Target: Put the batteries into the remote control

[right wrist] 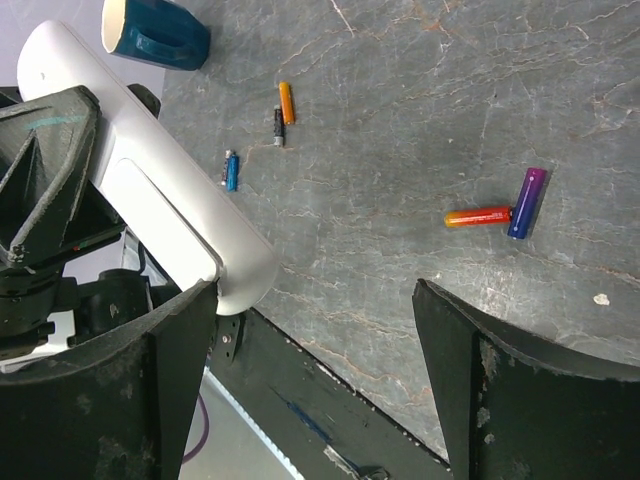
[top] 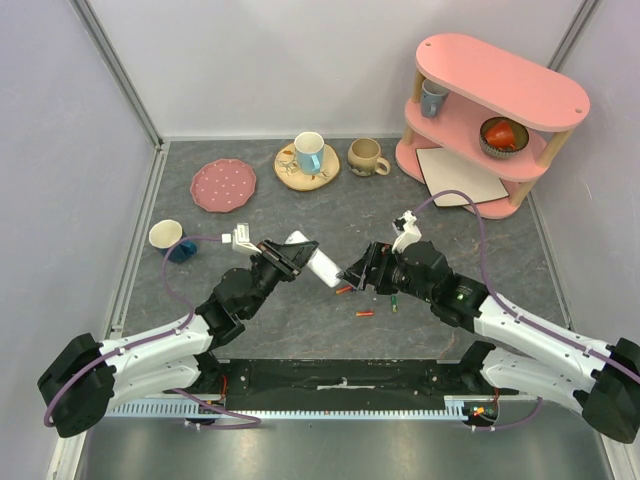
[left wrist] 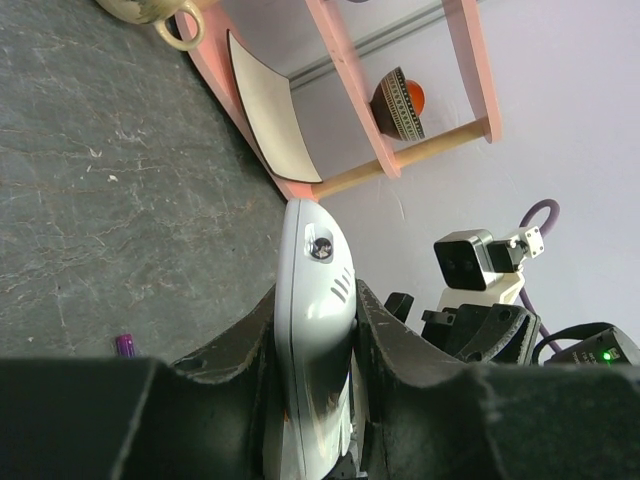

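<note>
Left claw is clamped shut on the remote control – its two dark fingers press the handset's long sides, holding it up off the grey tabletop between the two arms. The handset is slim, white and glossy with rounded ends. The left wrist view shows a small round dark dot and three short slots near its free tip, and the right wrist view shows a smooth side with a faint seam outlining a long rectangular panel.

Right claw stands wide open and holds nothing. One of its fingers sits just beside the handset's near end, though I cannot tell whether they touch.

The batteries lie loose on the tabletop – a red-orange one with its end against a blue-purple one, and well apart from those an orange one, a dark one and a blue one, not far from a teal mug
</note>
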`<move>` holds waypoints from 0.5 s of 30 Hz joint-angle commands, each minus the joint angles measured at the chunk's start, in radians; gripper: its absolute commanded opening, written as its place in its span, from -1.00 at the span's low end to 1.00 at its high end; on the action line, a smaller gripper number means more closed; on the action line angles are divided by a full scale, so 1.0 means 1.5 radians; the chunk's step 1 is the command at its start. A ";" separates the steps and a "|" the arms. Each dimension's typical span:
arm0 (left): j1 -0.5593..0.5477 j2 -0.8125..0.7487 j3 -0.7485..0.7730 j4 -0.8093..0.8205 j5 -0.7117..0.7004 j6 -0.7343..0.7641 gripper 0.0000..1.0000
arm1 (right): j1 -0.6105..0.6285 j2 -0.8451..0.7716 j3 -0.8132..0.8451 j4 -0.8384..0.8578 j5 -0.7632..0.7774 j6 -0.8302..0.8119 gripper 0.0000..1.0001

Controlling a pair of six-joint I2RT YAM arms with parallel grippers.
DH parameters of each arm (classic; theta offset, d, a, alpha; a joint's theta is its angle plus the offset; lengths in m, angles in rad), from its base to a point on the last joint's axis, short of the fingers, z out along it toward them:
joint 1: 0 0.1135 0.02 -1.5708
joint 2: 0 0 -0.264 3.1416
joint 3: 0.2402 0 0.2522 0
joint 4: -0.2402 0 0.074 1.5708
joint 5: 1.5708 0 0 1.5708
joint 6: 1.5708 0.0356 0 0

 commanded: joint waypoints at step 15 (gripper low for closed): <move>-0.001 0.014 0.022 0.000 0.044 -0.033 -0.96 | -0.002 -0.025 0.060 0.004 0.011 -0.016 0.76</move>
